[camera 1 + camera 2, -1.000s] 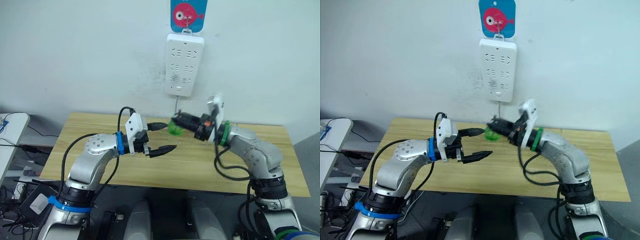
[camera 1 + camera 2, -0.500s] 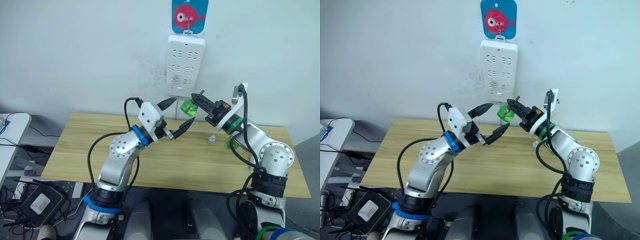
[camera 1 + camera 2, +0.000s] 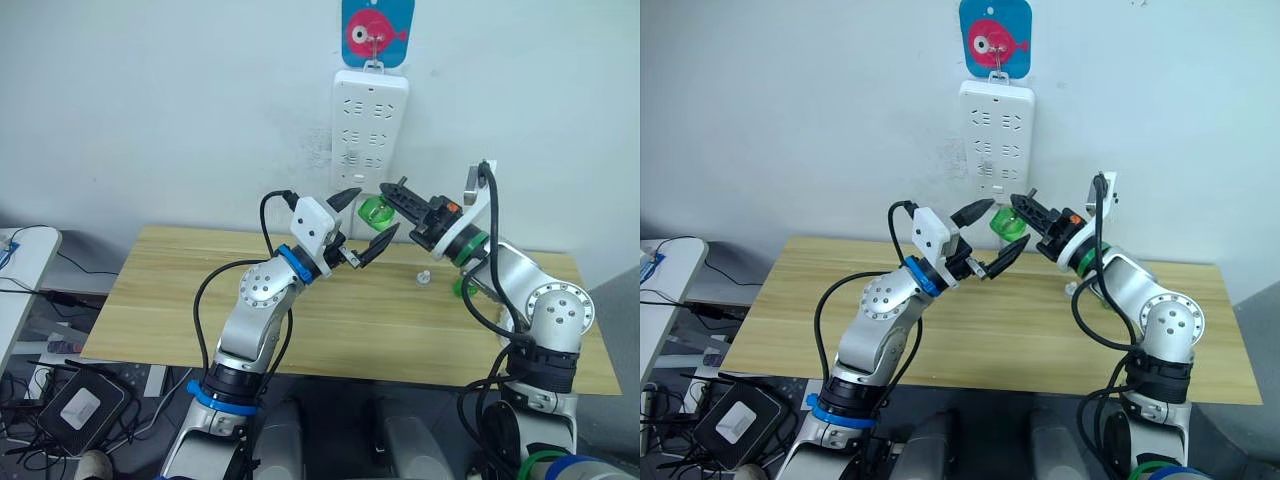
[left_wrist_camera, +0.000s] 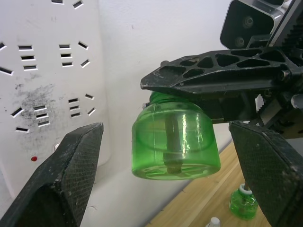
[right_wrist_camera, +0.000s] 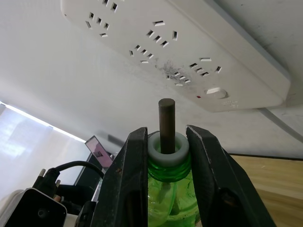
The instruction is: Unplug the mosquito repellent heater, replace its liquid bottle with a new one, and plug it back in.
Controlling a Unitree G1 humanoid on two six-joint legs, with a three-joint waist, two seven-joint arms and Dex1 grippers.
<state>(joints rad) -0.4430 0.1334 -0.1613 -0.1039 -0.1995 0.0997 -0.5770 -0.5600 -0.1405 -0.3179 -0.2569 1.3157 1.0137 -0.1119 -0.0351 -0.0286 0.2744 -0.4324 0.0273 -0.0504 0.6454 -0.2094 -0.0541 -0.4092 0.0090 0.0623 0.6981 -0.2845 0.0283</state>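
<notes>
The wooden table (image 3: pixel 330 320) fills the lower middle of the head views, and the white power strip (image 3: pixel 368 128) hangs on the wall at upper centre under a blue card with a pink fish (image 3: pixel 377 30). I can't make out the white heater unit anywhere from where I stand.

Over the last second both arms have swung up toward the strip. The right gripper (image 3: pixel 392 200), which a second ago was slightly lower, now sits just below the strip in the centre of the frame, clamped on the neck of the green liquid bottle (image 3: pixel 374 211), wick pointing up at the sockets. The left gripper (image 3: pixel 366 217) has followed and closed in on the bottle; its fingers are spread wide, one on each side of the bottle body, not touching it.

A second small green bottle (image 4: pixel 243 201) and a little white cap (image 3: pixel 423 277) lie on the table at right of centre.

It looks to me like a handover is being set up, not plugging in yet.
</notes>
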